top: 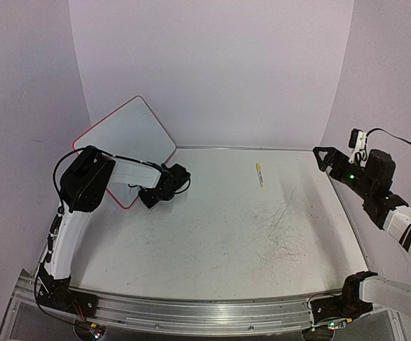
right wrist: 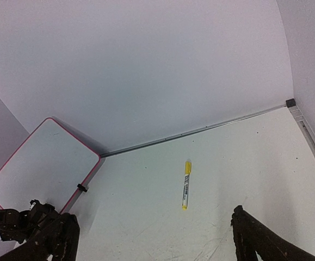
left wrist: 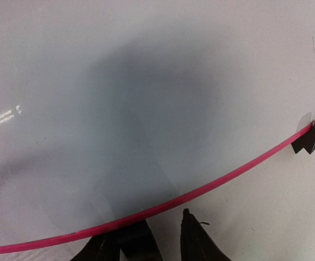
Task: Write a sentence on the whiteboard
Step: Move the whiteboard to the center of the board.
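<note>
Table [top: 226, 234]: left hand [left wrist: 165, 225] at whiteboard [left wrist: 119, 109] edge, grip unclear; right hand [right wrist: 153, 215] spread wide; marker [right wrist: 185, 185] only in top, right-wrist views.

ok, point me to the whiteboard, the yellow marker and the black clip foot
whiteboard [top: 130, 133], top external view, middle of its white face.
yellow marker [right wrist: 185, 186], right wrist view, mid-barrel.
black clip foot [left wrist: 308, 138], left wrist view, clip body at the pink border.
</note>
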`<state>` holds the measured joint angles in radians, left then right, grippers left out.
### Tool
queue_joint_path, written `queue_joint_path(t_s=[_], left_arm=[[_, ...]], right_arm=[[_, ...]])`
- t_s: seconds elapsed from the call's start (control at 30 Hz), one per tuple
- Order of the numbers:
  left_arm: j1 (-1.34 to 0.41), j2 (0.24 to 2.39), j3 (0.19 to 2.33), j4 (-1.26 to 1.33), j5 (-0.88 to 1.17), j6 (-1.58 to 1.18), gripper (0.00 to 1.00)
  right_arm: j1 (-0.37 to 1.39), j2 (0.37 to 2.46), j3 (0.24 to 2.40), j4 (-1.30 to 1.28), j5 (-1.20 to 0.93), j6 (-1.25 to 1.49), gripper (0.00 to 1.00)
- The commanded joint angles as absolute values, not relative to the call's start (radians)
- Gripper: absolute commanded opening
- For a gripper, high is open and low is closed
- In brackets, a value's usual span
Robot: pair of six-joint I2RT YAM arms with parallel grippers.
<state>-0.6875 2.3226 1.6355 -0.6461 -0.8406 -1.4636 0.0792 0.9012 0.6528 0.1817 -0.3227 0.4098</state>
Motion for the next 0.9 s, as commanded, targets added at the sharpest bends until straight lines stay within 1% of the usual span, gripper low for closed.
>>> queue_joint_path(t_s=[0.0,0.3,0.87], left_arm=[[-0.667,2.283,1.6,-0.636,-0.901,-1.456,0.35],[-0.669,2.252,1.563,-0.629,-0.898,-1.41,0.27],[-0.719,2.203,1.494,-0.569,-0.889,-1.321,0.02]], right_arm=[[0.079,0.896,0.642,0.208,-0.329,0.417,0.98],[0.079,0.907,0.639,0.22,-0.337,0.43,0.98],[0.079,0.916,0.619,0.233,-0.35,0.448,0.98]])
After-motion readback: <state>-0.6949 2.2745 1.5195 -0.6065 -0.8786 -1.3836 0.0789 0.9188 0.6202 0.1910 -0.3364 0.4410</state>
